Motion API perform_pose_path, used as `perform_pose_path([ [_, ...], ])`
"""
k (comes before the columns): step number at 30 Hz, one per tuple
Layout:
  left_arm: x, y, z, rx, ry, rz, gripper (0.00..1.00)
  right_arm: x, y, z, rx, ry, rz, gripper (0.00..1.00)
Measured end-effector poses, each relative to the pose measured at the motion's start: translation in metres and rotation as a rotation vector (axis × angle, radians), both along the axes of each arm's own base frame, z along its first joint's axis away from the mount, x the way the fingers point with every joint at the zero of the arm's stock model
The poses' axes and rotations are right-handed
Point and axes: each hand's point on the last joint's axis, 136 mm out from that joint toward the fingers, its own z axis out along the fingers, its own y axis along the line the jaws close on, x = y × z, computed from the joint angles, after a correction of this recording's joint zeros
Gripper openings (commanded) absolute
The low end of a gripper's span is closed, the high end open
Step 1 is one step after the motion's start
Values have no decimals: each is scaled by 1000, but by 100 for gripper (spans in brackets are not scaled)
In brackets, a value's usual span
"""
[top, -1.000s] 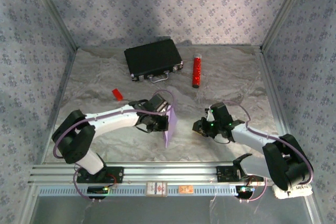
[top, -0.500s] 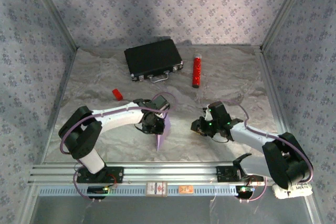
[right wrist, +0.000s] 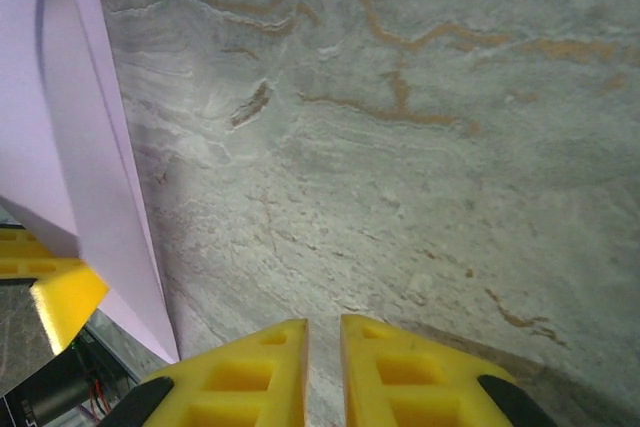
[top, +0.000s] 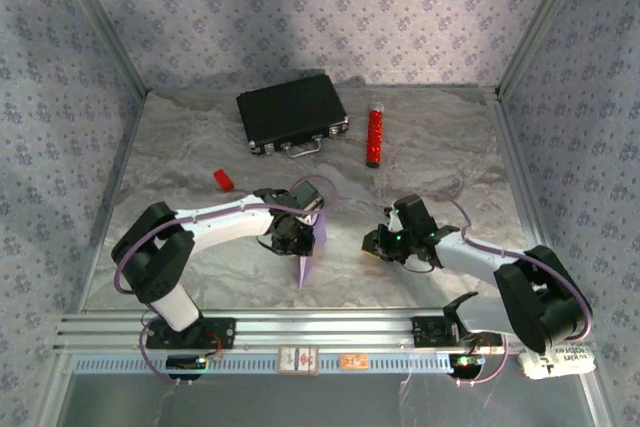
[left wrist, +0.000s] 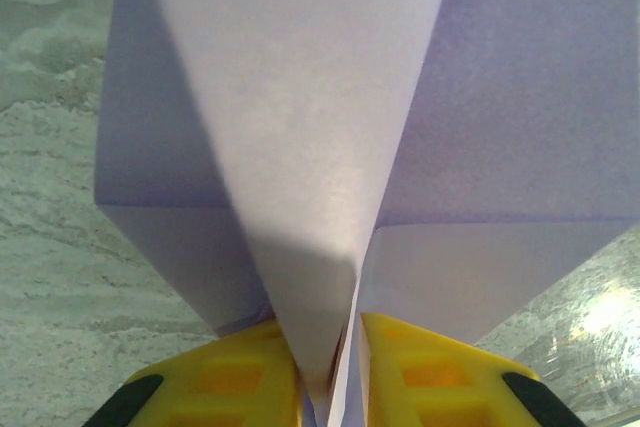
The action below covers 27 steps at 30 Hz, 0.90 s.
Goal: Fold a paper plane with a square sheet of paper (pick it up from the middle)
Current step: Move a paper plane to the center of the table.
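The square sheet of paper (top: 312,245) is pale lilac and folded into a pointed dart shape with a centre crease. It stands edge-on near the table's front middle, its tip pointing down toward the near edge. My left gripper (top: 303,237) is closing on it. In the left wrist view the folded sheet (left wrist: 300,147) rises from between the yellow fingers (left wrist: 240,377) of that gripper (left wrist: 330,357), its flaps spreading to both sides. My right gripper (top: 376,242) hovers low to the right of the paper, apart from it. Its jaws (right wrist: 322,347) are slightly open and empty, with the lilac paper (right wrist: 80,147) at left.
A black case (top: 292,112) lies at the back, with a red cylinder (top: 375,137) to its right. A small red block (top: 224,179) sits behind the left arm. A metal rail (top: 300,327) runs along the near edge, and patterned walls enclose the marbled table (top: 430,157).
The left wrist turned, so the paper went from showing a broad face to standing edge-on and narrower, shifted slightly left. The right gripper crept a little to the left.
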Motion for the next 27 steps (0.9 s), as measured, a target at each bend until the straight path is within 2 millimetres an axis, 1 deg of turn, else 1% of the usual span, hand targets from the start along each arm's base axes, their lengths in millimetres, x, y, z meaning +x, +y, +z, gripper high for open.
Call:
perform_pose_path([
  [4, 1, -1, 0, -6, -6, 1, 14, 2, 12, 9, 25, -32, 29, 29],
  [6, 2, -2, 1, -8, -7, 1, 14, 1, 23, 16, 43, -51, 51, 34],
  [8, 2, -2, 1, -8, -8, 0, 14, 1, 36, 23, 61, -68, 80, 43],
  [10, 1, -2, 0, -7, -7, -1, 13, 3, 49, 27, 73, -79, 98, 45],
  [12, 0, -3, -1, -5, -4, -4, 13, 5, 60, 27, 80, -82, 110, 46],
  [15, 0, -3, -3, -1, -1, -6, 13, 8, 74, 21, 77, -67, 123, 41],
  [18, -1, -4, -3, -2, -2, -10, 13, 10, 85, 12, 68, -48, 133, 38],
  [19, -1, -4, -3, -2, -1, -8, 13, 11, 89, 9, 67, -44, 132, 36],
  [22, -1, -4, -3, -3, -2, -8, 14, 14, 95, 1, 70, -32, 130, 24],
  [23, -1, -4, -3, -3, -2, -7, 15, 15, 96, 0, 70, -29, 126, 19],
  [24, -1, -5, -3, -3, -2, -7, 17, 15, 96, -2, 70, -26, 124, 17],
  [27, 1, -6, -1, -13, -9, -1, 24, 18, 99, -4, 74, -22, 118, 11],
])
